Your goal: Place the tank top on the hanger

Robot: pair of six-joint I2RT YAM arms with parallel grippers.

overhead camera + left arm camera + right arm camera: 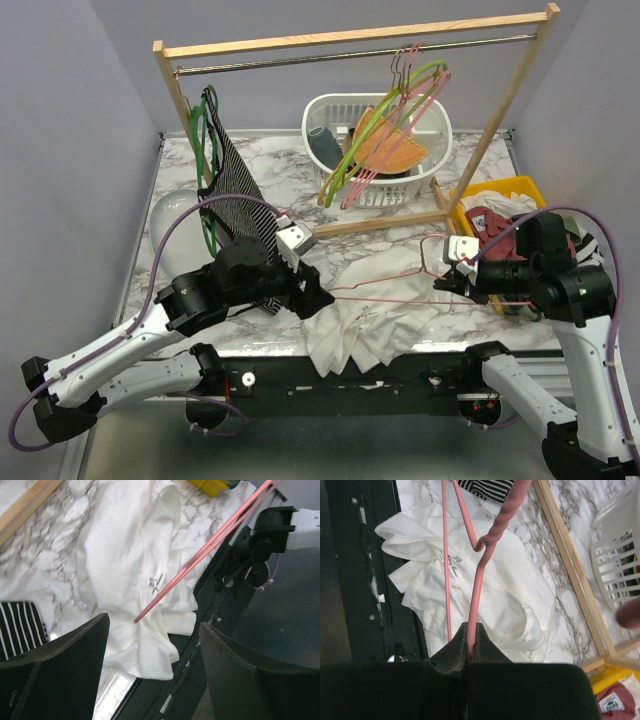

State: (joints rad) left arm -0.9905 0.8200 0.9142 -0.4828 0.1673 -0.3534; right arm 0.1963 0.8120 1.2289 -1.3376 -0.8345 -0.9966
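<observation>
The white tank top point(368, 330) lies crumpled at the table's front edge, partly hanging over it. It also shows in the left wrist view point(130, 555) and the right wrist view point(510, 600). My right gripper point(447, 280) point(471, 630) is shut on the thin pink wire hanger point(395, 299) point(479, 580) near its hook. It holds the hanger flat well above the tank top. The hanger's far corner point(136, 621) points between the jaws of my left gripper point(315, 300) point(154, 624), which is open, empty and high over the garment's left edge.
A wooden rack point(350, 40) spans the back, with a striped garment point(235, 190) and green hangers point(205, 140) at its left end. More hangers hang from the rack in front of a white basket point(330, 100). A yellow bin point(500, 188) of clothes stands behind my right arm.
</observation>
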